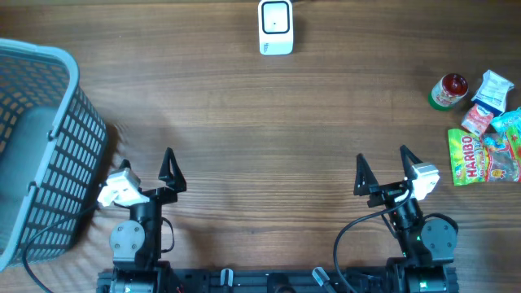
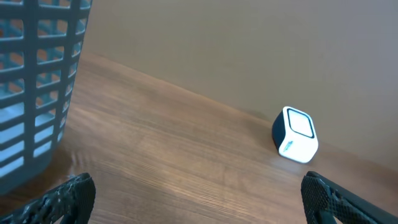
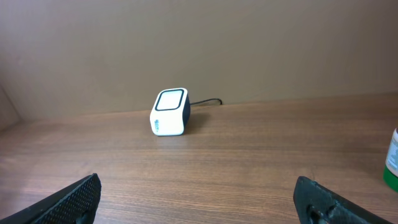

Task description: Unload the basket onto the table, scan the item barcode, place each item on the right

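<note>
Haribo bag point(image 1: 470, 157) lies flat at the far right edge of the counter point(image 1: 269, 122) in the overhead view. It sits in a cluster with a red-capped bottle point(image 1: 448, 90) and a few small packets point(image 1: 492, 89). The scanner point(image 1: 276, 27) is at the far middle edge, well apart from them, and the basket point(image 1: 81, 138) is on the left. Left jaws and right jaws are both wide apart, empty and parked near the bases. The right arm is the closer one to the items.

Left wrist view shows only the scanner point(image 2: 296, 135) and the basket wall point(image 2: 37, 81), no items. Its jaws are spread to the frame corners.

Right wrist view has the scanner point(image 3: 169, 112) dead ahead with its window facing up and towards the camera. A sliver of the bottle point(image 3: 392, 162) shows at the right edge. Its jaws are apart with nothing between them.

Handling guess: the bag is light, soft, slick film, so pinch a sealed edge rather than the flat middle. The bottle is rigid and round and looks the easier grab, taken across the body below the cap. No barcode is visible on any item.
</note>
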You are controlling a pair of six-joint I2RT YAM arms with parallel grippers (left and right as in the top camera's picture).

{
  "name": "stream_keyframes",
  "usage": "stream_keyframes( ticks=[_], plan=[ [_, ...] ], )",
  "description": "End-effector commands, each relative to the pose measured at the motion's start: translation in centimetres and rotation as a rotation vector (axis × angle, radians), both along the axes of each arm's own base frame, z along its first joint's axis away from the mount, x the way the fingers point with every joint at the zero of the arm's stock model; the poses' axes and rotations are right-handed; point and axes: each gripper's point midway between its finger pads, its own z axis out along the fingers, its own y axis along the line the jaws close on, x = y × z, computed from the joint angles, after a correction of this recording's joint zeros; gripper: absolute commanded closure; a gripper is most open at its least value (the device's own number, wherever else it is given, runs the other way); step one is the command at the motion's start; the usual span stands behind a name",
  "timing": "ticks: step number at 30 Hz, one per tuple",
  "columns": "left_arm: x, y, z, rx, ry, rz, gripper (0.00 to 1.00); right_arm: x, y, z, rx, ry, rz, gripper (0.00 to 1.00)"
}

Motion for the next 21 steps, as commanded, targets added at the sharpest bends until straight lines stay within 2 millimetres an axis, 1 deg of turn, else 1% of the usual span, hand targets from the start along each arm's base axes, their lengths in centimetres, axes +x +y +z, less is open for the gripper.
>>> stream_keyframes(
  ticks=[1, 5, 21],
  plan=[
    [0.0, 0.4, -0.1, 0.066, 0.001, 0.016, 0.0, 0.0, -0.1, 0.3, 0.006, -0.011, -0.007, 0.0],
    [0.1, -0.7, -0.4, 0.143, 0.016, -0.059, 0.0, 0.0, -0.1, 0.3, 0.006, -0.011, -0.007, 0.0],
    [0.1, -0.9, -0.5, 0.137, 0.018, -0.07, 0.0, 0.0, -0.1, 0.3, 0.006, -0.012, -0.007, 0.0]
  ],
)
